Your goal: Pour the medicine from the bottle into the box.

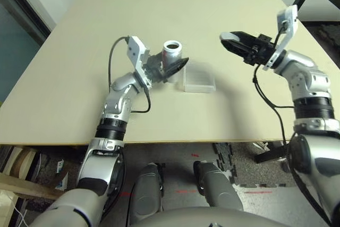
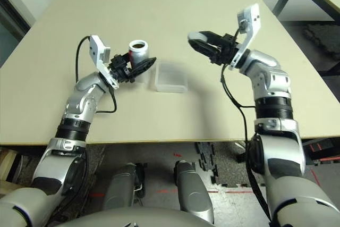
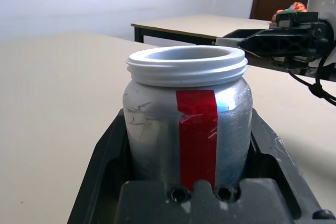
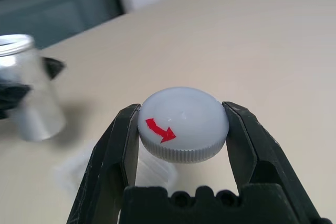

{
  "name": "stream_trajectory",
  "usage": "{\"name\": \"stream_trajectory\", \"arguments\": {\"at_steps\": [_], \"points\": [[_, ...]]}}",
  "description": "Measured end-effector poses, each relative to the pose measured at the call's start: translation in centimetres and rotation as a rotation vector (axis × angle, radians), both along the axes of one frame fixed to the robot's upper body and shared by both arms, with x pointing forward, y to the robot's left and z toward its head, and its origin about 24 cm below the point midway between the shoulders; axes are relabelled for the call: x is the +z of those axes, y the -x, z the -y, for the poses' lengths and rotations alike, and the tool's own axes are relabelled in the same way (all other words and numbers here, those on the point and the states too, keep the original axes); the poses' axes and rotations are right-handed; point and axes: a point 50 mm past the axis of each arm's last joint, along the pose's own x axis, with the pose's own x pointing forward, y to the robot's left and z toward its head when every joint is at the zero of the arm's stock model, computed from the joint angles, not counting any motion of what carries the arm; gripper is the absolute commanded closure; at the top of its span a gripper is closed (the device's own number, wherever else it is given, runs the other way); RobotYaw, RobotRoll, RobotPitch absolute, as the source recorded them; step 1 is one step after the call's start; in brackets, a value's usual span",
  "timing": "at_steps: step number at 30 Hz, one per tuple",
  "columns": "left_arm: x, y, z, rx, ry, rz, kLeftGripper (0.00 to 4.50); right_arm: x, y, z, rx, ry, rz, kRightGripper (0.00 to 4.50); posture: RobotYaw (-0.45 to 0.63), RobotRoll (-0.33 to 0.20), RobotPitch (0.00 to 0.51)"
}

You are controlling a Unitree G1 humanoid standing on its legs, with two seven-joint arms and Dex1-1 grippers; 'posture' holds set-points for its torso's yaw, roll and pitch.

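Standing upright between left fingers [image 3: 110, 150], bottle [image 3: 187, 119] (uncapped)

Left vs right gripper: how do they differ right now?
The left gripper is shut on the open, upright bottle beside the box; the right gripper is shut on the cap. The left is raised above the table; the right is raised too, apart from the box. Both are clamped on something.

Bottle [image 3: 186, 124]: matt silver-grey, glossy red tape strip. Cap [image 4: 184, 123]: smooth whitish plastic, ribbed edge. Box [image 1: 198, 76]: clear plastic.
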Motion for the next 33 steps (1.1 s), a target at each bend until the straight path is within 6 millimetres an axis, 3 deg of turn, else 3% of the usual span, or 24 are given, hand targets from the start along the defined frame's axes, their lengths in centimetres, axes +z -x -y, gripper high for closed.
{"name": "stream_trajectory", "arguments": {"at_steps": [8, 29, 33], "points": [[0.1, -0.5, -0.6, 0.032, 0.003, -0.005, 1.86, -1.6, 1.0, 2.4, -0.203, 0.070, -0.046, 1.92, -0.16, 0.000, 0.163], [-0.1, -0.7, -1.2, 0.062, -0.010, -0.009, 1.86, -3.7, 0.6, 3.4, -0.335, 0.258, -0.166, 1.92, -0.13, 0.000, 0.151], [0.0, -0.7, -1.2, 0.063, -0.011, -0.003, 1.86, -4.0, 0.6, 3.2, -0.333, 0.271, -0.174, 0.59, -0.13, 0.000, 0.151]]}}
